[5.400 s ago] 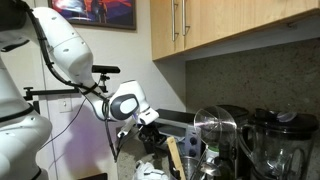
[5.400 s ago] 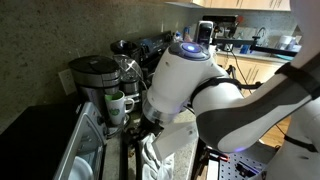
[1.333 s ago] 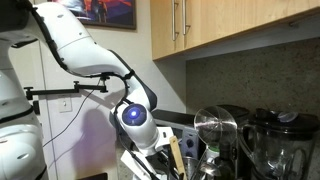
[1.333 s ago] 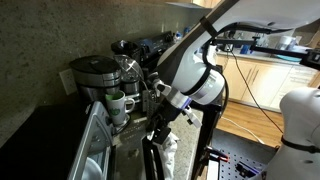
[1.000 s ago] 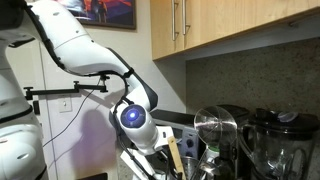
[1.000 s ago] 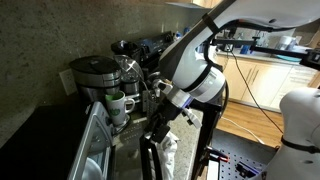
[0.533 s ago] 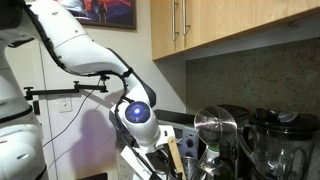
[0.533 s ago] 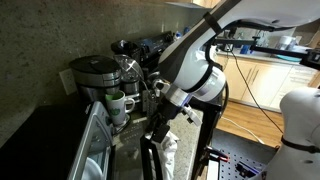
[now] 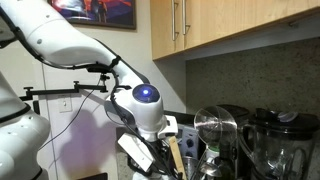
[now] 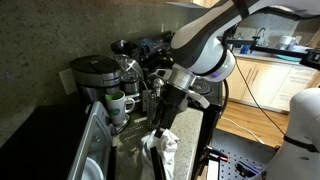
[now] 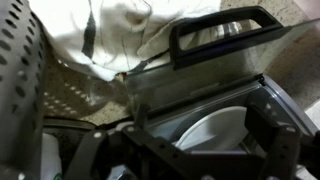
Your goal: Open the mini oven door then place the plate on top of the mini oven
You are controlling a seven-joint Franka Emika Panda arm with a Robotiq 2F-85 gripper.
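The mini oven [image 10: 45, 140] stands at the lower left, dark on top with a silvery front frame. In the wrist view its door [image 11: 200, 85], dark glass with a black handle [image 11: 225, 28], lies swung open just ahead of my gripper [image 11: 180, 150]. A white plate [image 11: 215, 130] shows on the near side of the glass, between my two fingers [image 11: 272, 140], which stand wide apart and hold nothing. In both exterior views the gripper [image 10: 158, 135] [image 9: 150, 150] hangs low in front of the oven, partly hidden by the arm in the first.
A white striped cloth [image 11: 110, 30] lies beyond the door, with a perforated grey rack [image 11: 20, 70] beside it. A clear-jar blender [image 9: 215, 135] and a round clear lid crowd one side. A coffee maker [image 10: 92, 75] and a white mug [image 10: 118, 103] stand behind the oven.
In the last half second the arm has lifted and turned: its round wrist joint has moved up and towards the blender. The oven and the things around it have not moved.
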